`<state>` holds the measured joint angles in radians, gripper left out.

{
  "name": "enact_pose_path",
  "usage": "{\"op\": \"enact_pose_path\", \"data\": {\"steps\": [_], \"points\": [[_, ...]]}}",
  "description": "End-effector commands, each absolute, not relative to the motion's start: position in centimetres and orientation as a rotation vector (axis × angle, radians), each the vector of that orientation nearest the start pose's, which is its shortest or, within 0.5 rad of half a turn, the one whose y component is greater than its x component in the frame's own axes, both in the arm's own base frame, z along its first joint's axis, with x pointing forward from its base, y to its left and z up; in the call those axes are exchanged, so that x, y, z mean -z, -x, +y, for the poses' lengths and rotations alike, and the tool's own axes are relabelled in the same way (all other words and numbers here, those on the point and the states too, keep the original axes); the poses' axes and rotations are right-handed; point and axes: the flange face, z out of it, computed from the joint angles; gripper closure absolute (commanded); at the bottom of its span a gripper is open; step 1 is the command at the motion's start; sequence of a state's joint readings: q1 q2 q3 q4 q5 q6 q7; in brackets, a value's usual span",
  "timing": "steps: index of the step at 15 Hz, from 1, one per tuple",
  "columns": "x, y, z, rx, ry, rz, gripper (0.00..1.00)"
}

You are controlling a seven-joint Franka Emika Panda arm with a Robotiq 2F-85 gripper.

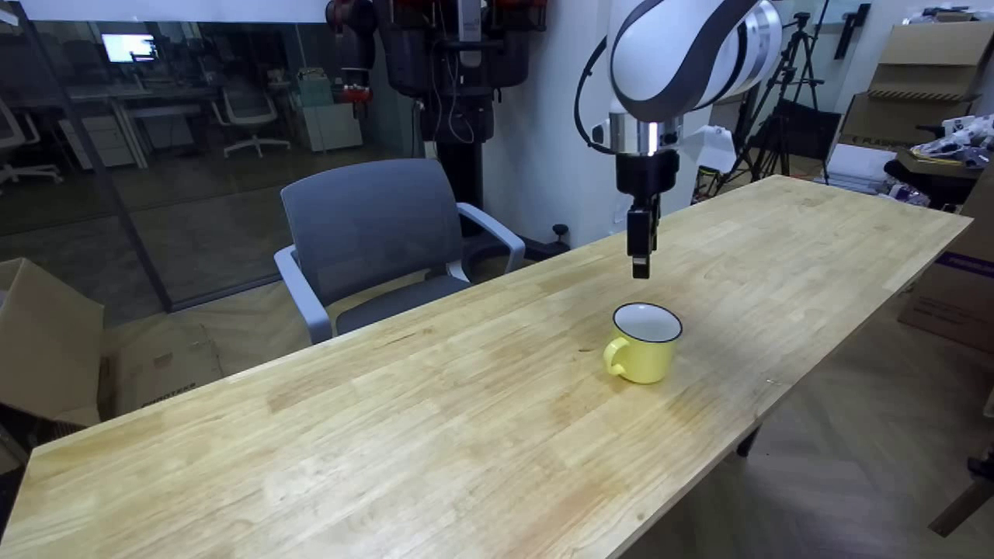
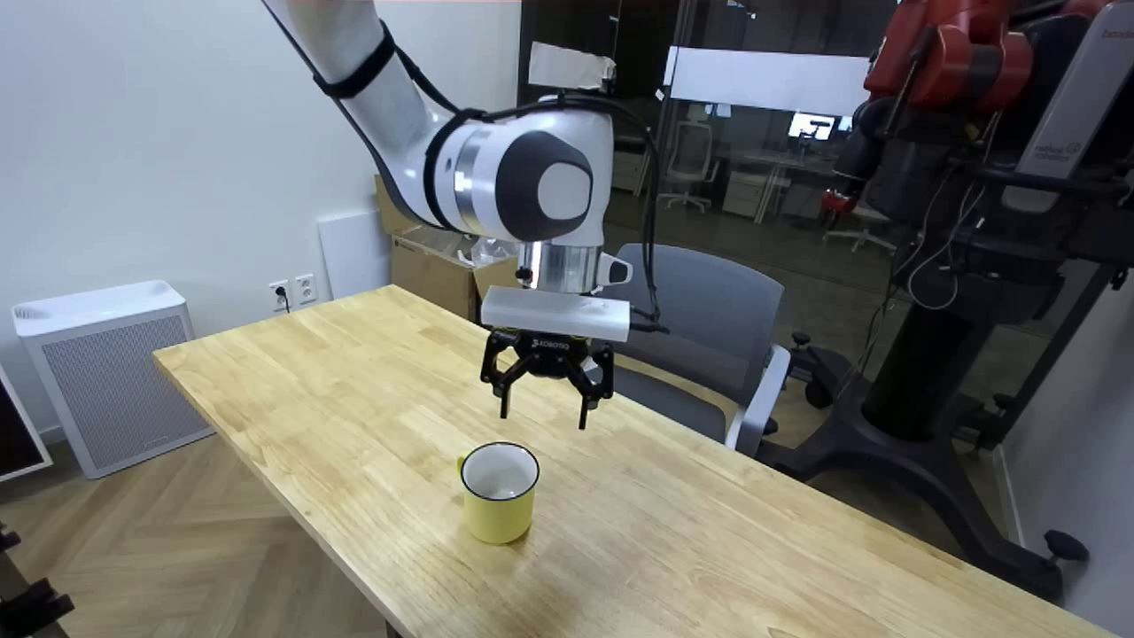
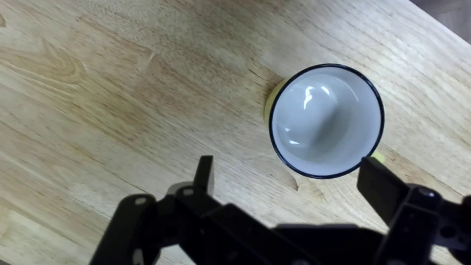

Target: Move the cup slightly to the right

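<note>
Cup, one, on one table; one tool, two fingers spread.

I see open air between the gripper and the cup; 1 chair stands beside the table's long edge.

Round yellow mug, glossy white inside, black rim, upright on a pale wooden table. Black two-fingered hand is spread wide, one fingertip kinda blocking a bit of rim.

A red-and-black standing robot, a white-and-grey jointed arm and a black three-legged tripod show a robotics lab.
</note>
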<state>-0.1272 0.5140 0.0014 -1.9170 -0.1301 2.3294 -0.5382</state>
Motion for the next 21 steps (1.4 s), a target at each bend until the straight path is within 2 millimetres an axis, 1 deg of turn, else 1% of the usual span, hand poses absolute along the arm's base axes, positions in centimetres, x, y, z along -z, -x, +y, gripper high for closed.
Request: {"op": "enact_pose_path", "data": {"steps": [1,8,13,14,15,16,19,21], "points": [[-19.7,-61.0,-7.5,-0.189,3.085,-0.839,0.00],[-15.6,-60.6,-7.8,-0.270,3.068,-0.897,0.00],[-13.7,-60.7,-8.1,-0.317,3.050,-0.904,0.00],[-13.5,-60.7,-8.2,-0.319,3.048,-0.904,0.05],[-13.3,-60.8,-8.2,-0.318,3.045,-0.907,0.25],[-13.2,-60.8,-8.3,-0.318,3.044,-0.908,0.31],[-13.0,-60.9,-8.3,-0.317,3.045,-0.914,0.55],[-13.0,-60.9,-8.2,-0.317,3.048,-0.918,0.67]]}}
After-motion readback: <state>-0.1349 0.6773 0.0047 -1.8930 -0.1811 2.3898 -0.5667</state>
